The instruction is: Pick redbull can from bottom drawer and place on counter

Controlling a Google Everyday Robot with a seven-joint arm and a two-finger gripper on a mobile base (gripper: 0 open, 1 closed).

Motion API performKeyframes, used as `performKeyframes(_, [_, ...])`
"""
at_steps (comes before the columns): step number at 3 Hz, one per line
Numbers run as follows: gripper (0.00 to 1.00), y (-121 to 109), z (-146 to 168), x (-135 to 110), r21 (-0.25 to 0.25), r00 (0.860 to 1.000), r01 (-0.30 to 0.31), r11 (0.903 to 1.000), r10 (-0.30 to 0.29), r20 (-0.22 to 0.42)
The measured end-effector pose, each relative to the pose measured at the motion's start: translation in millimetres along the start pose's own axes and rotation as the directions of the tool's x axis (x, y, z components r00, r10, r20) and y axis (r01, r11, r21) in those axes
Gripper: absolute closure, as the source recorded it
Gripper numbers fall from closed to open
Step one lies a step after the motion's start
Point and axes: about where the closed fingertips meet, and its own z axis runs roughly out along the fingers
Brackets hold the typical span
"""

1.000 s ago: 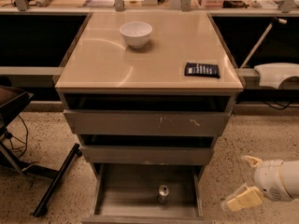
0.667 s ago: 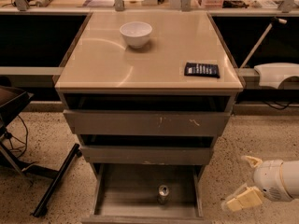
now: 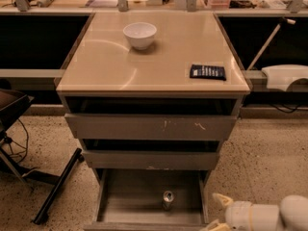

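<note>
1. The gripper [image 3: 217,213] hung just right of the bottom drawer [image 3: 131,202], its fingers [image 3: 222,199] spread wide apart and holding nothing.
2. The can [image 3: 168,199] stood upright on that drawer's floor, near its front, silvery with a shiny round top.

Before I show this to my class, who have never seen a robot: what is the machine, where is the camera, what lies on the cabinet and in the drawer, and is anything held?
There is one picture, looking down at a grey drawer cabinet from its front; the camera's mounting is unknown. The pale shape at lower right is the robot's arm, ending in its gripper: two fingers spread open, holding nothing, beside the bottom drawer. That drawer is pulled out, with the redbull can standing on its floor. On the counter, the tan top, sit a white bowl and a dark flat packet.
</note>
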Motion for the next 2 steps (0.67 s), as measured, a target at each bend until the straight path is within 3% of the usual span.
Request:
performKeyframes(1, [0.00, 13.7, 68.3, 19.5, -0.065, 0.991, -0.080, 0.9947, 0.086, 0.104])
performKeyframes(2, [0.00, 19.8, 91.7, 36.2, -0.113, 0.982, -0.129, 0.9852, 0.143, 0.121])
